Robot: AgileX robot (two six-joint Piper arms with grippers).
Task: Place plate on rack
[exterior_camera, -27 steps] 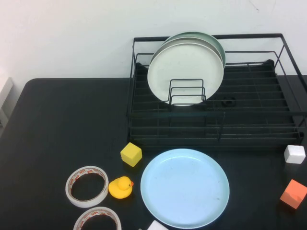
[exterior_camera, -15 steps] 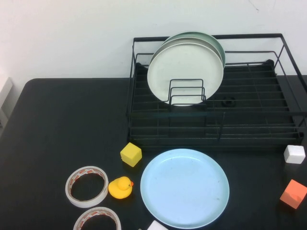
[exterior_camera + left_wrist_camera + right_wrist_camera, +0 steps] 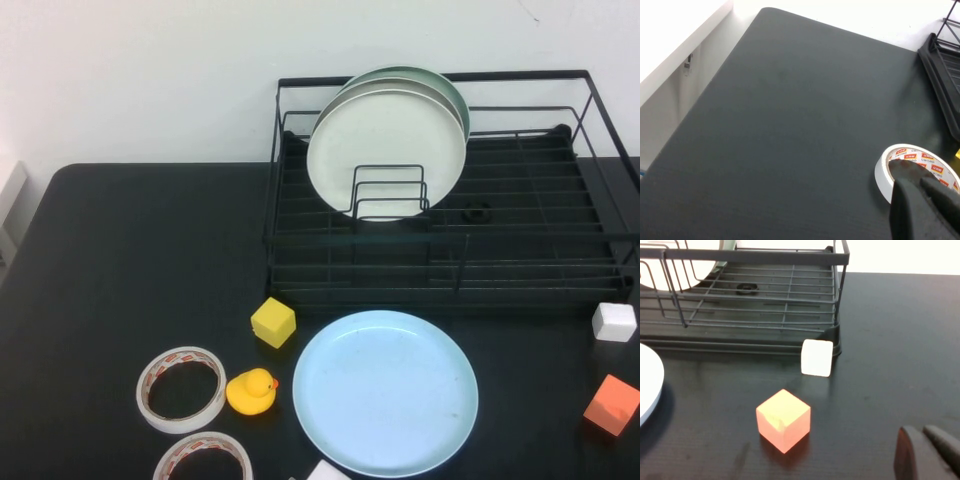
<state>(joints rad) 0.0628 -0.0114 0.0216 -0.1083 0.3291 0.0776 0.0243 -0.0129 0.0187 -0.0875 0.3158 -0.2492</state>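
Little of the robot's body shows. The left pincer (image 3: 927, 207) appears in the left wrist view only as two matte black fingers (image 3: 907, 205), thick and blunt with rounded tips (plain moulded surfaces, no markings to be seen). The right pincer (image 3: 930, 452) in the right wrist view looks alike: dark, nearly black fingers (image 3: 910, 455) with smooth rounded ends and a dull finish.

Light-blue plate (image 3: 386, 391) lies flat just before the black wire rack (image 3: 520, 235)
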